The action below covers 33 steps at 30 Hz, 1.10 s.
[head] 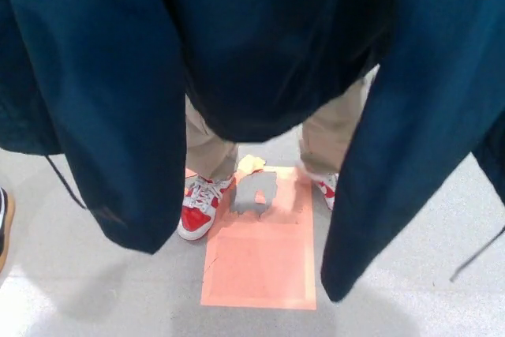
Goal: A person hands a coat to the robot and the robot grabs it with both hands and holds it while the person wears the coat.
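A dark navy coat (260, 45) fills the upper part of the head view, hanging close in front of the camera. Its two sleeves dangle down, one at the left (118, 155) and one at the right (394, 171). Below the coat's hem I see a person's legs in beige trousers (207, 147) and red-and-white sneakers (197, 207). Neither of my hands shows; the coat hides whatever is above and behind it.
An orange rectangular mat (260, 262) lies on the grey floor (95, 290) under the person's feet. The toe of another shoe (4, 226) shows at the left edge. Thin drawcords hang from the coat at left (67, 183) and right (477, 254).
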### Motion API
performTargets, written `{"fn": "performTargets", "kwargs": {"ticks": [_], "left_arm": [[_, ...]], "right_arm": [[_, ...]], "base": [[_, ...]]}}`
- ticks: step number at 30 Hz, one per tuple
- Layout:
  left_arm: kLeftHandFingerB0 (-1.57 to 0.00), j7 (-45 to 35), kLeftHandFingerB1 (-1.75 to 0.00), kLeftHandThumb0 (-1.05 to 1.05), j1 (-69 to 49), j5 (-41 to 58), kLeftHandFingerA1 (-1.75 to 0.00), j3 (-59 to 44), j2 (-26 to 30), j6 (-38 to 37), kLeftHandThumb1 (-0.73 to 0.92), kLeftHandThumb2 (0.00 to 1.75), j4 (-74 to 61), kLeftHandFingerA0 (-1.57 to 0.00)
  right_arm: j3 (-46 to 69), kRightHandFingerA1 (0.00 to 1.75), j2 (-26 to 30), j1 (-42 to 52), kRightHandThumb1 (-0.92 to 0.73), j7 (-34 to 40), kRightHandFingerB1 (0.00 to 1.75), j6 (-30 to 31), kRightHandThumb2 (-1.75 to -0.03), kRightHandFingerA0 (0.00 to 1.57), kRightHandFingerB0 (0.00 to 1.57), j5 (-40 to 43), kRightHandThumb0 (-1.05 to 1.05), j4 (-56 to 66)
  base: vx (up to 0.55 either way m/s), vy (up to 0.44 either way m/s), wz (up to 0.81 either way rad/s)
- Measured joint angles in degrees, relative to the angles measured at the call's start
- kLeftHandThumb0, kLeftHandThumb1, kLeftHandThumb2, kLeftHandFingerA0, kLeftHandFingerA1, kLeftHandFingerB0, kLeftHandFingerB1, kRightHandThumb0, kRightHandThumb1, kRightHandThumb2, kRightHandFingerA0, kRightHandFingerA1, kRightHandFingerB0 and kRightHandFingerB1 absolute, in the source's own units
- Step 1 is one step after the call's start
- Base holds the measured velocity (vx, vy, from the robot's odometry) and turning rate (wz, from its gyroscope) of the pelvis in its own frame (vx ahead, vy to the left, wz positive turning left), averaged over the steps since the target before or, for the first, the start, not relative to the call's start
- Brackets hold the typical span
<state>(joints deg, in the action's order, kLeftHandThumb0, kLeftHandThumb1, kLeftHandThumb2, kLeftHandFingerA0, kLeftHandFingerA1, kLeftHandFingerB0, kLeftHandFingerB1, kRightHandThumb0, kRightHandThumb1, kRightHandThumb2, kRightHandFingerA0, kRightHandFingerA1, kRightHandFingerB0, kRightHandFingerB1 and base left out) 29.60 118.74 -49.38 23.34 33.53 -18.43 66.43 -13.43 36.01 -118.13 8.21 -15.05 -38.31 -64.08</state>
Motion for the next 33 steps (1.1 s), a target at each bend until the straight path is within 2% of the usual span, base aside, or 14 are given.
{"fn": "performTargets", "kwargs": {"ticks": [1, 2, 3, 6, 7, 8, 9, 12, 13, 17, 21, 22, 28, 33], "left_arm": [[-0.70, 0.52, -1.62, -0.42, 1.30, -0.34, -1.75, 0.71, -0.08, 0.00, 0.80, 0.65, 1.16, -0.94], [-0.70, 1.44, -1.62, -0.42, 3.44, -1.01, -1.75, 1.82, -0.22, 0.00, 0.80, 0.65, 3.06, -0.94], [-0.73, 2.12, -1.66, -0.43, 4.92, -1.40, -1.75, 2.68, -0.30, -0.01, 0.80, 0.65, 4.32, -0.94], [-0.72, 3.61, -1.66, -0.44, 8.30, -2.24, -1.75, 4.63, -0.37, -0.02, 0.81, 0.65, 7.01, -0.94], [-0.72, 3.93, -1.66, -0.44, 9.12, -2.42, -1.75, 5.23, -0.38, -0.02, 0.81, 0.65, 7.67, -0.94], [-0.69, 4.07, -1.70, -0.44, 9.50, -2.51, -1.75, 5.56, -0.38, -0.02, 0.84, 0.65, 8.02, -0.94], [-0.73, 4.24, -1.64, -0.43, 9.84, -2.59, -1.75, 5.94, -0.38, -0.02, 0.84, 0.66, 8.34, -0.94], [-0.73, 4.30, -1.64, -0.42, 10.48, -3.01, -1.75, 7.07, -0.37, -0.02, 0.82, 0.66, 9.10, -0.94], [-0.76, 4.29, -1.71, -0.40, 10.56, -3.14, -1.75, 7.32, -0.37, -0.02, 0.81, 0.65, 9.22, -0.98], [-0.77, 4.30, -1.72, -0.40, 10.59, -3.38, -1.75, 7.72, -0.31, -0.03, 0.81, 0.65, 9.48, -0.99], [-0.71, 4.38, -1.73, -0.40, 10.59, -3.49, -1.75, 7.96, -0.26, -0.03, 0.81, 0.64, 9.58, -0.98], [-0.69, 4.46, -1.70, -0.41, 10.59, -3.54, -1.75, 8.08, -0.25, -0.03, 0.83, 0.65, 9.58, -0.95], [-0.74, 4.59, -1.65, -0.40, 10.60, -3.66, -1.75, 8.66, -0.25, -0.03, 0.82, 0.64, 9.68, -0.94], [-0.74, 4.81, -1.67, -0.40, 10.59, -3.64, -1.75, 8.64, -0.25, -0.21, 0.80, 0.65, 9.68, -0.96]], "right_arm": [[-0.59, 1.75, 0.01, -1.42, -0.78, 0.49, 1.60, 0.03, -0.63, 0.93, 0.70, -0.28, -0.33, -1.36], [-1.63, 1.75, 0.03, -3.81, -0.78, 1.37, 1.60, 0.07, -0.63, 0.93, 0.70, -0.82, -0.33, -3.60], [-2.38, 1.47, 0.06, -5.40, -0.58, 2.04, 1.29, 0.08, -0.89, 1.23, 0.96, -1.23, -0.43, -5.08], [-4.32, 1.47, 0.38, -8.88, -0.56, 3.93, 1.31, 0.09, -0.89, 1.24, 0.99, -2.24, -0.43, -7.98], [-4.88, 1.47, 0.47, -9.62, -0.56, 4.48, 1.31, 0.09, -0.89, 1.24, 0.99, -2.45, -0.43, -8.68], [-5.21, 1.75, 0.50, -10.02, -0.78, 4.79, 1.64, 0.08, -0.63, 0.95, 0.74, -2.54, -0.35, -9.10], [-5.57, 1.75, 0.54, -10.34, -0.78, 5.12, 1.57, 0.07, -0.63, 0.97, 0.79, -2.65, -0.34, -9.49], [-6.07, 1.75, 0.69, -10.76, -0.78, 5.67, 1.58, 0.06, -0.63, 0.97, 0.78, -2.75, -0.34, -10.24], [-6.09, 1.75, 0.72, -10.78, -0.79, 5.71, 1.55, 0.03, -0.64, 0.96, 0.79, -2.73, -0.36, -10.38], [-6.02, 1.75, 0.75, -10.77, -0.80, 5.70, 1.48, -0.11, -0.64, 0.96, 0.82, -2.42, -0.34, -10.71], [-5.92, 1.75, 0.75, -10.77, -0.77, 5.52, 1.48, -0.18, -0.70, 0.95, 0.84, -2.08, -0.33, -10.77], [-5.91, 1.75, 0.75, -10.77, -0.79, 5.50, 1.56, -0.22, -0.64, 0.95, 0.78, -2.00, -0.35, -10.77], [-5.73, 1.75, 1.04, -10.77, -0.80, 5.24, 1.63, -0.72, -0.64, 0.94, 0.73, -1.74, -0.34, -10.77], [-5.71, 1.75, 1.48, -10.77, -0.81, 4.97, 1.57, -1.22, -0.65, 0.95, 0.79, -1.69, -0.35, -10.70]], "base": [[0.00, 0.000, 0.00], [0.00, 0.000, 0.00], [0.00, 0.000, 0.00], [0.00, 0.000, 0.00], [0.00, 0.000, 0.00], [0.00, 0.000, 0.00], [0.00, 0.000, 0.00], [0.00, 0.000, 0.00], [0.00, 0.000, 0.00], [0.00, 0.000, 0.00], [0.00, 0.000, 0.00], [0.00, 0.000, 0.00], [0.00, 0.000, 0.00], [0.00, 0.000, 0.00]]}}
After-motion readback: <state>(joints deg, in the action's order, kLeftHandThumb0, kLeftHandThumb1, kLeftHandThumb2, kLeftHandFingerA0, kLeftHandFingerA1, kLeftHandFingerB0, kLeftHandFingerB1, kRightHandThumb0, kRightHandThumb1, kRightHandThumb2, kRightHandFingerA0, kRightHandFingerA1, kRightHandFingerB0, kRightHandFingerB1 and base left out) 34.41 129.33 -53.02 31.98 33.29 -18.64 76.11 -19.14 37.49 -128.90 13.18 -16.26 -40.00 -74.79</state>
